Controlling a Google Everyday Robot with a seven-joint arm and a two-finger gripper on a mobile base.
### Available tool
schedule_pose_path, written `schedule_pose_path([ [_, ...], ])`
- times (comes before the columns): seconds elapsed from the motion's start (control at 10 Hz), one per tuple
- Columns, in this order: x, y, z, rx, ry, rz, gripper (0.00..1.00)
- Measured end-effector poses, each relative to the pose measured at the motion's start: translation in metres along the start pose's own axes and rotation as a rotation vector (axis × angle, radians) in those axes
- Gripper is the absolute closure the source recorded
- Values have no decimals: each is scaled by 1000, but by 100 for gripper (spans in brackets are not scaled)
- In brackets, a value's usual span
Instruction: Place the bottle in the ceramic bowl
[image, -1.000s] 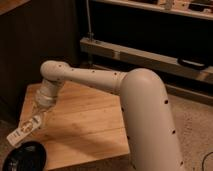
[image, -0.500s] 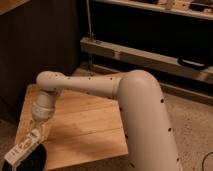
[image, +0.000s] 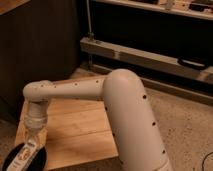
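Observation:
My gripper (image: 32, 142) hangs at the end of the white arm over the front left corner of the wooden table (image: 85, 125). It is shut on the top end of the small white bottle (image: 21, 156), which has a dark-printed label. The bottle tilts down to the left and lies over the dark ceramic bowl (image: 41, 159), low inside its rim. I cannot tell if the bottle touches the bowl's bottom. The bowl sits at the table's front left corner and is partly cut off by the lower edge of the camera view.
A dark cabinet wall (image: 45, 45) stands behind the table on the left. A low metal shelf rail (image: 150, 57) runs along the back right. Speckled floor (image: 185, 120) lies to the right of the table. My arm's thick white body (image: 130, 125) covers the table's right side.
The gripper has moved down and to the front left with the bottle. The bottle has gone from above the table's left edge to over the bowl.

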Motion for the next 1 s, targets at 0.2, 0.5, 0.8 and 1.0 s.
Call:
schedule_pose_path([
  [0.2,-7,-5,9,-38,71,-33,95],
  [0.5,-5,-5,11,-42,98,-33,83],
  [0.8,-5,-5,11,-42,98,-33,89],
  [1.0,-5,-5,11,-41,98,-31,82],
])
